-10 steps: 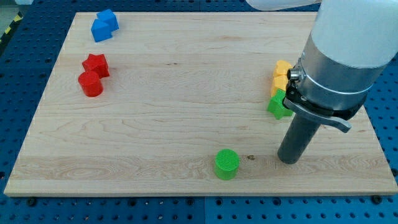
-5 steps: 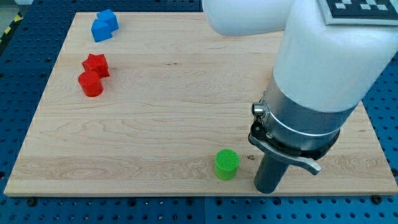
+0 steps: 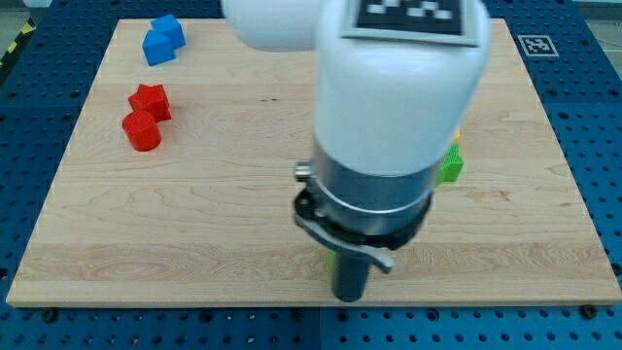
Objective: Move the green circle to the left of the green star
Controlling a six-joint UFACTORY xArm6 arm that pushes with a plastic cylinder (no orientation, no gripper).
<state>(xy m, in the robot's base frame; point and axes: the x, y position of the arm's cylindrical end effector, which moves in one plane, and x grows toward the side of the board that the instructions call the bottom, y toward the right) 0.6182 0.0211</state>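
Pale wood with a fine straight grain makes up the board [image 3: 243, 194], a rectangular slab lying on a blue perforated table [image 3: 29, 117] dotted with rows of small holes. No readable words appear anywhere — the only markings are black-and-white square tags, one on top of the arm's white housing [image 3: 408, 15] and one on the blue surface at the view's top right [image 3: 536, 45].

Blocks in sight: two blue ones [image 3: 161, 39] pressed together at the view's top left, their shapes hard to make out; a red star [image 3: 151, 100] with a red cylinder [image 3: 142, 131] touching it just below; and the green star [image 3: 450, 163], only partly visible at the view's right, its left part hidden by the arm. A sliver of yellow shows just above it, too little to name.

The arm's smooth white shell narrows to a grey metal collar [image 3: 369, 190] and a black clamp, from which the dark rod drops. My tip [image 3: 350, 297] rests near the board's bottom edge, holding nothing — a plain rod. The green circle [image 3: 331, 259] is almost wholly hidden behind the rod; only a thin green edge peeks out at the rod's left, seemingly touching it, and well left of and below the green star.
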